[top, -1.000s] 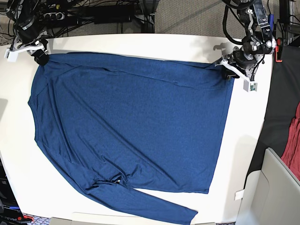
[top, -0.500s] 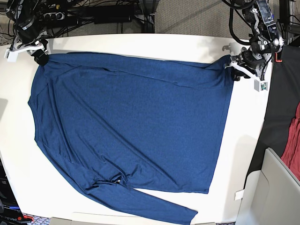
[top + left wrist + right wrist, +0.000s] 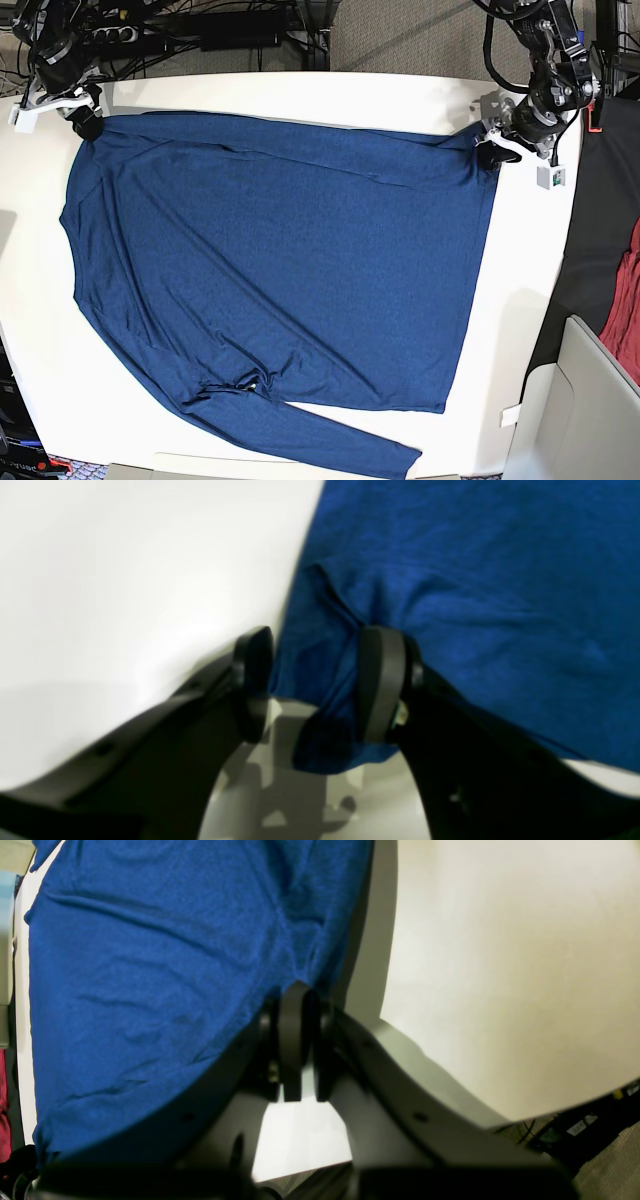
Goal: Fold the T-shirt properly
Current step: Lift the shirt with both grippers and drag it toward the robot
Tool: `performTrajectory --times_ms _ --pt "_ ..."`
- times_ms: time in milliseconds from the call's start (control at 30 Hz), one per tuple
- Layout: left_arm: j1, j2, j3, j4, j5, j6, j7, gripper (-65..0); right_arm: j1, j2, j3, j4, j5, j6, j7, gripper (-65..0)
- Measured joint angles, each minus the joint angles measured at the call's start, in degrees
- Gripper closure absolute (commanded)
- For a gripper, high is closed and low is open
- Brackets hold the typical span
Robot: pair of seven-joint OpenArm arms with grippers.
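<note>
Widening my left pincer around the shirt corner, I still have that edge between its pads; my right pincer stays clamped on the opposite corner.

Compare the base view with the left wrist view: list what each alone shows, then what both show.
Only the base view: the whole dark navy-blue long-sleeved knit T-shirt spread flat, its long sleeve reaching the near table edge, the right hand at its far corner, cables behind, and a reddish-maroon cloth off the table.

Only the left wrist view: the left hand close up, black pads standing apart with a fold of shirt corner between them.

Both: the shirt's corner, the left hand, and the white table.
</note>
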Motion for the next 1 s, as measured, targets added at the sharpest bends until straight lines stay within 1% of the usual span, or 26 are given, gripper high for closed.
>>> performTrajectory --times_ms 67,133,200,233,267,367,533,600,667,867,1000 --pt "0.0 0.0 0.0 -0.2 -0.4 -2.8 0.4 -23.2 0.0 0.0 0.0 0.0 0.0 0.0 0.0 -1.7" --pt "0.0 0.0 0.2 -0.2 -0.6 -6.0 1.2 -16.1 0.0 0.0 0.0 0.0 0.0 0.0 0.0 -1.7" --pt "0.0 0.0 0.2 -0.3 -0.4 -9.4 1.3 -6.6 0.0 0.0 0.0 0.0 0.0 0.0 0.0 -1.7" --pt "0.0 0.0 0.1 -0.3 -0.4 -10.5 1.4 -1.8 0.0 0.0 0.0 0.0 0.0 0.0 0.0 -1.7" --pt "0.0 0.0 0.0 -0.2 -0.5 -11.0 1.3 0.0 0.0 0.0 0.0 0.0 0.0 0.0 0.0 -1.7" --pt "0.2 -0.1 -0.4 -0.2 -0.4 -11.2 1.4 -0.4 0.0 0.0 0.0 0.0 0.0 0.0 0.0 -1.7" --pt "3.1 -1.0 -4.6 3.3 -0.3 -11.0 1.4 -0.1 -0.3 0.2 0.1 0.0 0.2 0.0 -0.1 -1.7" --pt "4.2 -1.1 -4.8 5.1 -0.4 -11.0 1.4 -0.1 -0.6 0.1 0.1 0.0 0.2 2.5 -0.3 -1.7" --pt "5.4 -1.0 -5.5 7.6 -0.9 -11.3 1.4 -0.1 -0.9 0.2 0.1 0.0 0.4 4.2 -0.2 -1.7" --pt "10.9 -1.2 -5.9 12.8 -0.5 -11.3 1.4 -0.1 -3.4 1.1 0.1 1.0 0.6 4.3 -0.3 -1.7" --pt "11.1 -1.2 -5.9 14.2 -0.6 -11.4 1.5 -0.1 -3.1 1.1 0.1 2.7 0.7 4.5 -0.2 -1.7"
